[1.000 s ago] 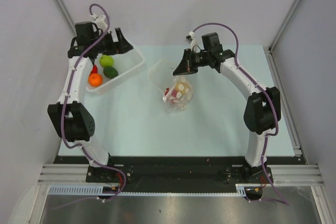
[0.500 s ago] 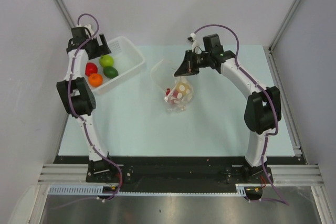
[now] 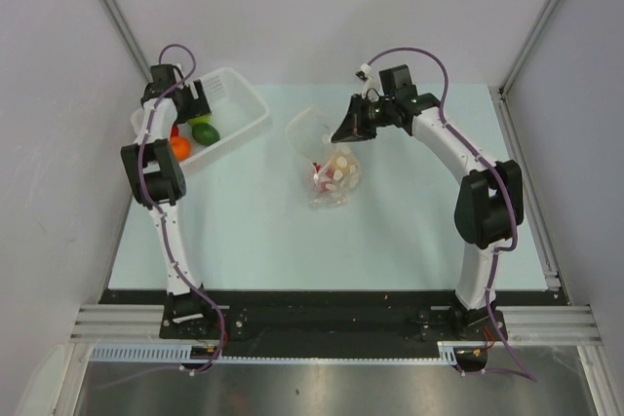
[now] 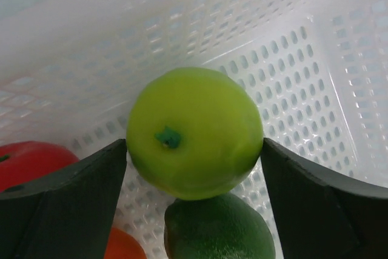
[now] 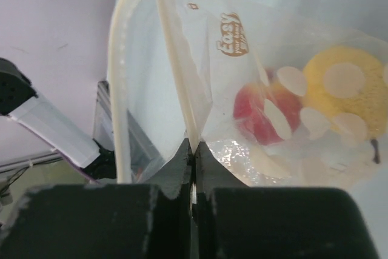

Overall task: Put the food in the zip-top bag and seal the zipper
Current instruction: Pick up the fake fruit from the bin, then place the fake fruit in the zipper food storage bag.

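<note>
Left hand (image 4: 194, 145), lower now, astride light-green fruit (image 4: 200, 110), stem toward camera.

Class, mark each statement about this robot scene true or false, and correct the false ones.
1. The right gripper pinches the zip-top bag at its edge. True.
2. The bag is empty. False: a yellow food and a red food lie inside.
3. The left gripper has its fingers on either side of the light green fruit. True.
4. The orange fruit lies in the bag. False: the orange fruit sits in the white basket.
</note>
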